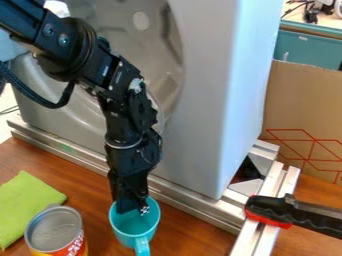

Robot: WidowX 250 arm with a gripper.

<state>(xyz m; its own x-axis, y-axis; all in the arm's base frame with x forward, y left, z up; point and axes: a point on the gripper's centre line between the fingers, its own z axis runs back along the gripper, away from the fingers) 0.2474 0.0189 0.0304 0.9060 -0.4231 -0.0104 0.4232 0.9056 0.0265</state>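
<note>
Farthest left of the gripper (131, 207), a green cloth (27, 202) lies flat on the brown wooden table (177, 232), one corner pointing away from me. Nearer to me, and still left of the gripper, a can (55, 230) stands upright, its silver top facing up and its side red and yellow; it is just beside the cloth, with bare wood between it and the cup. The black arm (110, 75) slants in from the upper left, a dark cable looping off it, and drops in front of a big grey shell (200, 100) that stands behind the gripper, with a round, dished face. Along the foot of that shell, behind the gripper, runs a metal rail (67, 150). The gripper points down into the mouth of the teal cup (135, 227), toward its far side; the cup stands upright right beneath it, its handle (142, 246) turned my way. From where I stand I can't tell whether the gripper is released, clenched or grasping the rim. Off to the right, well apart from it, more metal rails (270, 200) meet at the shell's corner, and a black clamp (287, 212) with a red pad lies across them. Beyond, farther right and back, stand a cardboard sheet (287, 100) marked with red lines and a teal bin (304, 47).
</note>
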